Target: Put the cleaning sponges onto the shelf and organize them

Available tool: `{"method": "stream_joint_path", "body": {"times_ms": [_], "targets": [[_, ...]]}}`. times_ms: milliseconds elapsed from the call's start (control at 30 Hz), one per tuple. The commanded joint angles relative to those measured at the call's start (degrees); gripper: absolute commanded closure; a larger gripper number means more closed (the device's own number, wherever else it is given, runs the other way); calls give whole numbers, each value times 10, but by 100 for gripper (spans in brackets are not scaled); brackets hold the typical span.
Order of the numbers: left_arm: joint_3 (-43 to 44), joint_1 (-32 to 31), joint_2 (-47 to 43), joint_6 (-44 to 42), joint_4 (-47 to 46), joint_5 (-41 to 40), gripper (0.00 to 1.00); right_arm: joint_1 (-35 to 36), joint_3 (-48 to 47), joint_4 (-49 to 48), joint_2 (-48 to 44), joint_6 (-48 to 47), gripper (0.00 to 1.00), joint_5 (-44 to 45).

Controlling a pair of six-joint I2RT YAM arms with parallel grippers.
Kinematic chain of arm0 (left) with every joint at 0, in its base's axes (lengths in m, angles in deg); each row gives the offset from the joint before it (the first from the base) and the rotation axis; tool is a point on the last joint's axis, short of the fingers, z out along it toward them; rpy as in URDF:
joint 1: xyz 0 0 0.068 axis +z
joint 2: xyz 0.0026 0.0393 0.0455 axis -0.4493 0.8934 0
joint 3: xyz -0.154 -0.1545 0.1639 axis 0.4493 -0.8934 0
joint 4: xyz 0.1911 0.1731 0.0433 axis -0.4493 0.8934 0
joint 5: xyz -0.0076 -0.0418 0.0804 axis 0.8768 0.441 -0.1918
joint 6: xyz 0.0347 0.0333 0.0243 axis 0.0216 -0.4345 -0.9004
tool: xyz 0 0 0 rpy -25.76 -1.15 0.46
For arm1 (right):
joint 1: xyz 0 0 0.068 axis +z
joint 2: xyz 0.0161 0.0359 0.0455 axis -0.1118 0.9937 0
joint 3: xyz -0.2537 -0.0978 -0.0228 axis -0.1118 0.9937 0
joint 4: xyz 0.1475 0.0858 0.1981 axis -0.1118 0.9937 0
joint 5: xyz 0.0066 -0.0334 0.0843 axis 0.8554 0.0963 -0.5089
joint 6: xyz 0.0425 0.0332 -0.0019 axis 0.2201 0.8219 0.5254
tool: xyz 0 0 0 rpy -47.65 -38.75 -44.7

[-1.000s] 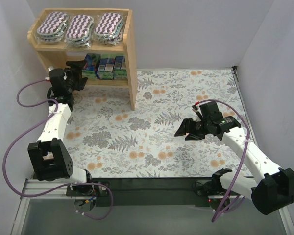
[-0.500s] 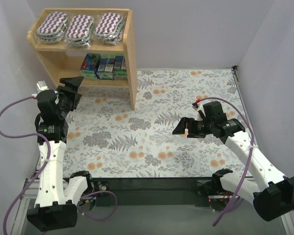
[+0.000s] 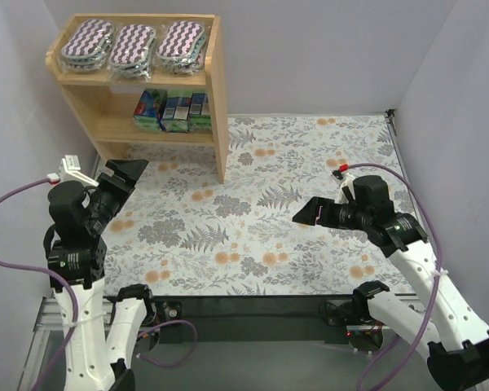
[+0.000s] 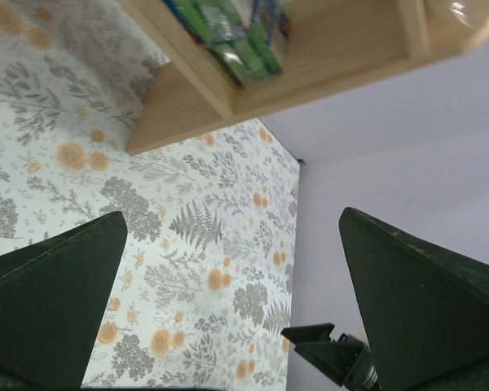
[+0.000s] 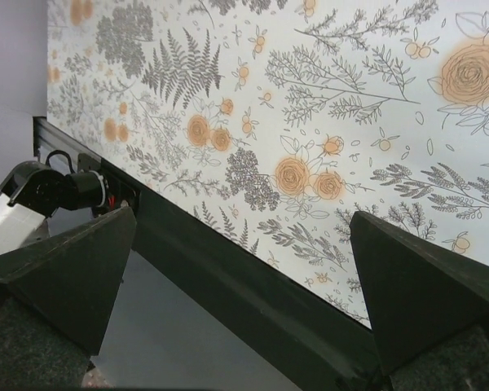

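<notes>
**Six sponges on the shelf, both grippers spread wide**

Three oval purple-and-white zigzag pads (image 3: 131, 45) lie side by side in one row across the top tier of the shelf (image 3: 220, 122), between its raised side rims. Three blue-and-green packs (image 3: 177, 112) stand close together in a row on the lower tier, toward its right end, near the right side panel. That makes six sponges, all on the shelf, three to a tier.

The shelf stands at the far left corner of the floral table cover (image 3: 269, 163).

The left gripper (image 3: 124, 173) hangs over the cover's left edge, in front of the shelf and apart from it. Its fingers (image 4: 57, 301) are far apart, with cover, wall and the other gripper showing between them. The right gripper (image 3: 314, 213) hangs over the right half of the cover, pointing left, well apart from the shelf. Its fingers (image 5: 65, 277) are likewise parted wide.
</notes>
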Motion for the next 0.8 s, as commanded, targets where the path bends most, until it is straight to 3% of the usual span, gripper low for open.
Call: {"method": "stream_joint_path", "body": {"times_ms": [0,233,433,767], "targets": [[57,-3,-20,-63,27,80,2,-2,16,-16,-57,22,1,26],[157,-2,-47,-129,37,75,2,-2,62,-17,-165,56,1,44],[230,-3,-53,-164,54,20,2,-2,63,-13,-182,56,1,47],[259,-3,-50,-183,71,-11,2,-2,65,-14,-186,63,1,55]]}}
